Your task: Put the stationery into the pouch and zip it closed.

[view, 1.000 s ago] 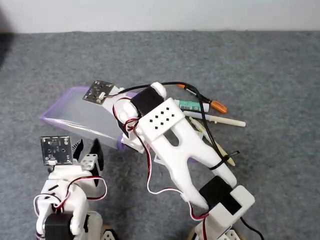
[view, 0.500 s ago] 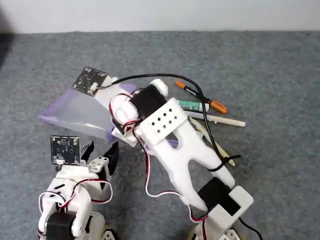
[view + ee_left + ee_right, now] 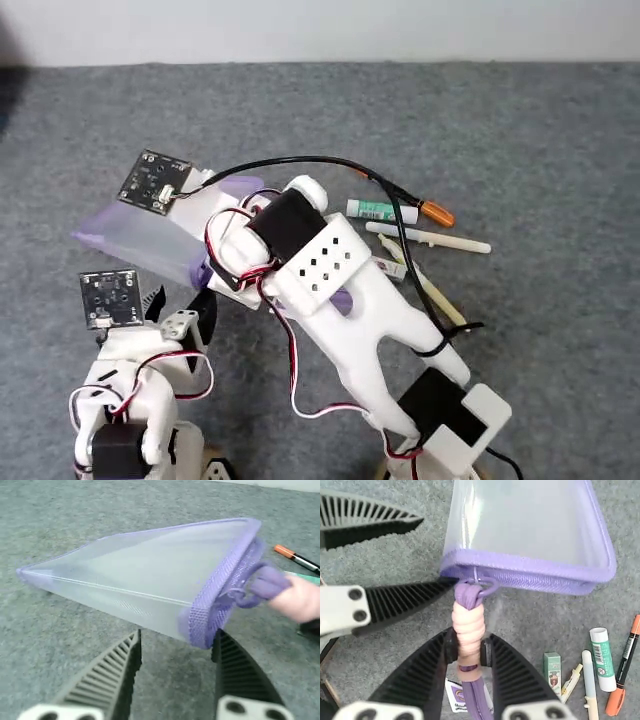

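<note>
Pouch (image 3: 150, 232) lies on the grey bench (image 3: 520, 130), toward the left in the high view. It is clear plastic w/ purple edging. In the L wrist view its zip end looks raised off the bench, w/ shadow under it.

R arm (image 3: 350, 300) stretches diagonally across the bench to the pouch. R jaws are clamped tight on the zip pull (image 3: 468, 625), a pink-and-purple cord tab hanging from the slider at one corner of the purple zip edge (image 3: 535, 572). Can't tell whether the zip is open or done up.

L arm (image 3: 130, 390) sits at the near left, just short of the pouch. L jaws are spread apart, one either side of the same corner that carries the pull. In the R wrist view one ribbed finger (image 3: 405, 602) reaches right up to that corner; whether it touches isn't clear.

Stationery is all out on the bench, right of the pouch and on the far side of R arm:
- orange marker (image 3: 436, 212), farthest back
- glue stick (image 3: 380, 210), just beside the marker
- cream pen (image 3: 440, 239), next toward the arms
- thinner cream stick (image 3: 430, 289), angled, partly under R arm's cable
- small green-and-white eraser (image 3: 552, 666), nearest the R jaws
</note>
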